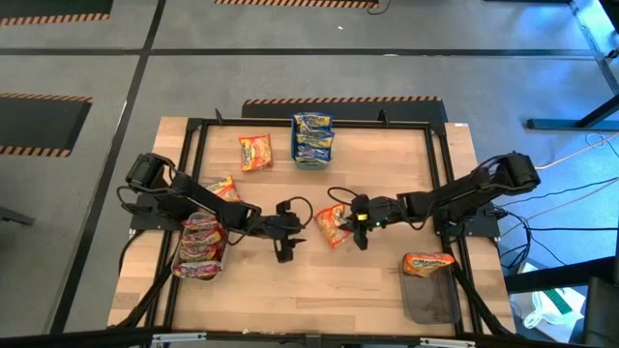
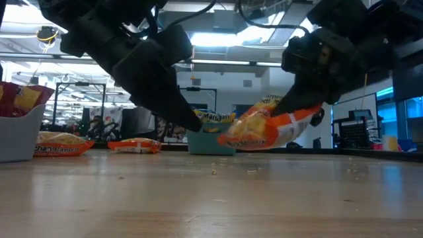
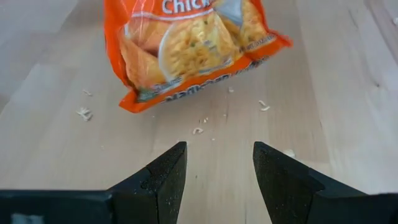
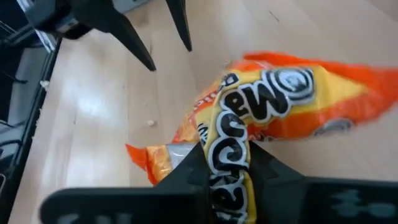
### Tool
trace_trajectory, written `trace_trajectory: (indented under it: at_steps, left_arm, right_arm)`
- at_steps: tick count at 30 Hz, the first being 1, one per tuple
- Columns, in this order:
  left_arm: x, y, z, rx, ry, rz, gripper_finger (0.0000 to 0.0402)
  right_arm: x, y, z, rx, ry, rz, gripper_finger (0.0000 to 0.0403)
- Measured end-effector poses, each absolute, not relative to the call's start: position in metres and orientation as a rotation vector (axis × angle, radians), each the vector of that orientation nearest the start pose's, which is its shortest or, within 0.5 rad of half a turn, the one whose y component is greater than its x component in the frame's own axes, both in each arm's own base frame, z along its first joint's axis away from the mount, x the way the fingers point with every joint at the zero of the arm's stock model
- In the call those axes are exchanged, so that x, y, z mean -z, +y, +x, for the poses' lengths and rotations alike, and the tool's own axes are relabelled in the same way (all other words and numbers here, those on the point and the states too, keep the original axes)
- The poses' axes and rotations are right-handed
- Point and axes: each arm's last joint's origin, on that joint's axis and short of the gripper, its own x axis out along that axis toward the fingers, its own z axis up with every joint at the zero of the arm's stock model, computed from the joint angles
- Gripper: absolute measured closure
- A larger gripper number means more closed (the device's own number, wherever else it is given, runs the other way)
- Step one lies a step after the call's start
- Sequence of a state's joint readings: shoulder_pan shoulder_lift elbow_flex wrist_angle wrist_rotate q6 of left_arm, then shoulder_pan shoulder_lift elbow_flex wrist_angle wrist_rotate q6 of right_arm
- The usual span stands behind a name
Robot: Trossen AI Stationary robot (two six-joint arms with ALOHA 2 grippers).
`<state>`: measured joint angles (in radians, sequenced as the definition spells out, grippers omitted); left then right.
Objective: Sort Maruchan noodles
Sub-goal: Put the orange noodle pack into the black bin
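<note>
The Maruchan noodles are crinkly packets. My right gripper (image 1: pixel 356 224) is shut on an orange one (image 1: pixel 333 226) at mid-table, seen also in the low view (image 2: pixel 271 129). My left gripper (image 1: pixel 290 232) is open just left of that packet, fingers apart (image 3: pixel 217 155) and touching nothing. Blue-and-yellow packets stand in a teal tray (image 1: pixel 312 138) at the far edge. Red-pink packets fill a grey tray (image 1: pixel 200 246) under the left arm. One orange packet (image 1: pixel 428 261) lies in a dark tray, and two more (image 1: pixel 255 152) (image 1: pixel 222 186) lie flat on the table. My right gripper pinches the orange packet between its two fingers at the crumpled stretch bearing the logo (image 4: pixel 231 155). It comes slanting down from the table's right. The packet sticks out beyond the fingers toward the left arm, tilted and lifted clear of the table (image 2: pixel 251 142).
Noodle crumbs (image 3: pixel 82 112) dot the wood near the left gripper. A black frame (image 1: pixel 440 155) borders the table. The dark tray (image 1: pixel 432 300) sits at the near right corner. Bare wood lies along the near edge between the trays.
</note>
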<state>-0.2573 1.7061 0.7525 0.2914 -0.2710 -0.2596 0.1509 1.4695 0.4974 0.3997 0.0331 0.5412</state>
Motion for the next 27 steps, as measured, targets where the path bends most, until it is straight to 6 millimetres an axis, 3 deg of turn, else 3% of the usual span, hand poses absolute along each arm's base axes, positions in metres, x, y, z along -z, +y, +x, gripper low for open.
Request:
trace_trajectory:
  at_steps: [6,14,27]
  left_arm:
    - [-0.142,-0.075,0.314,-0.094,0.617,-0.083,0.0221]
    - [-0.143,-0.075,0.314,-0.093,0.614,-0.084,0.0221]
    - [-0.144,-0.075,0.315,-0.092,0.598,-0.089,0.0221]
  right_arm:
    - [-0.149,0.038,0.255,0.029,0.605,0.422,0.0392]
    - [-0.164,0.037,0.246,-0.023,0.597,0.353,0.0383]
    - [-0.204,0.048,0.217,-0.131,0.51,0.256,0.0387]
